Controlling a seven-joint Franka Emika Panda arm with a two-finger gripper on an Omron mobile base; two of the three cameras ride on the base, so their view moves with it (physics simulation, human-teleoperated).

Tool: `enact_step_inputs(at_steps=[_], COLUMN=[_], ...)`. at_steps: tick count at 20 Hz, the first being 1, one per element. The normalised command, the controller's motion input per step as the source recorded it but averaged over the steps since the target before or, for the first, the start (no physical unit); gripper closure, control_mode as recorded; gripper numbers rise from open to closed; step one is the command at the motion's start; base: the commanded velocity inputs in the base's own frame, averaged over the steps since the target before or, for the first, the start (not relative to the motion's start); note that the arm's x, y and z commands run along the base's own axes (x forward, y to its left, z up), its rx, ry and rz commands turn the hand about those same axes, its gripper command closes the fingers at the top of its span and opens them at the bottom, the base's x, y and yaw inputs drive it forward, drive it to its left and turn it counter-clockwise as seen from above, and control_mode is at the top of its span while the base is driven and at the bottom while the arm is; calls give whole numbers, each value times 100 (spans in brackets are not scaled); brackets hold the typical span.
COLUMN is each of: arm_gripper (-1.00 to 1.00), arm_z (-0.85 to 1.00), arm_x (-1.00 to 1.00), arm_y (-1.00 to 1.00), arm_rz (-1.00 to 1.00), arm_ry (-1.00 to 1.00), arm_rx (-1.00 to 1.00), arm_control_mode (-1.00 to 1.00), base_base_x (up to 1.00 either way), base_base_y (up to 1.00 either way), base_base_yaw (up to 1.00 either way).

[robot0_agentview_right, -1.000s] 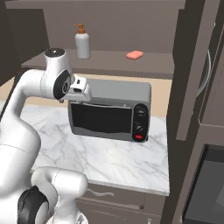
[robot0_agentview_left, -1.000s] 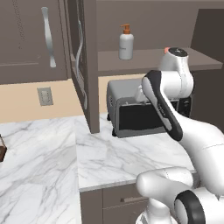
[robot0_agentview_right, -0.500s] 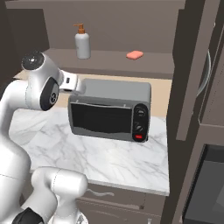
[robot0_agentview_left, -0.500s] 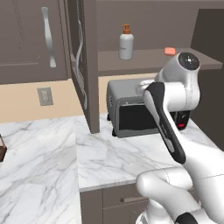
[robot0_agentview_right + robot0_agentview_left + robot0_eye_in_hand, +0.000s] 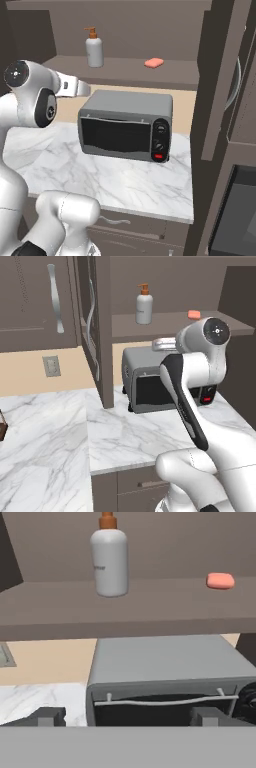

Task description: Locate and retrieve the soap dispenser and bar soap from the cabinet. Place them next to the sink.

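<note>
Up front, the jaws stand wide apart and empty, the gripper hanging higher than the toaster oven, about level with the shelf. To do this reach well, I'd say it should rise above the shelf's front edge first, then go in straight at the soap dispenser, which stands upright well left of the bar soap. Room looks tight below, between oven top and shelf, and open above. The cabinet door edge stands off to the left.
</note>
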Motion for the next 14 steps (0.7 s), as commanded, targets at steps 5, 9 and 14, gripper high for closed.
enact_step_inputs(at_steps=[5,9,14], arm_gripper=[-100,-100,-100], arm_z=[47,50,35], arm_x=[0,0,11], arm_y=[0,0,6], arm_rz=[0,0,0], arm_ry=[-9,-8,-2], arm_rx=[0,-2,-4], arm_control_mode=[-100,-100,-100], base_base_x=[0,0,0], base_base_y=[0,0,0], base_base_yaw=[0,0,0])
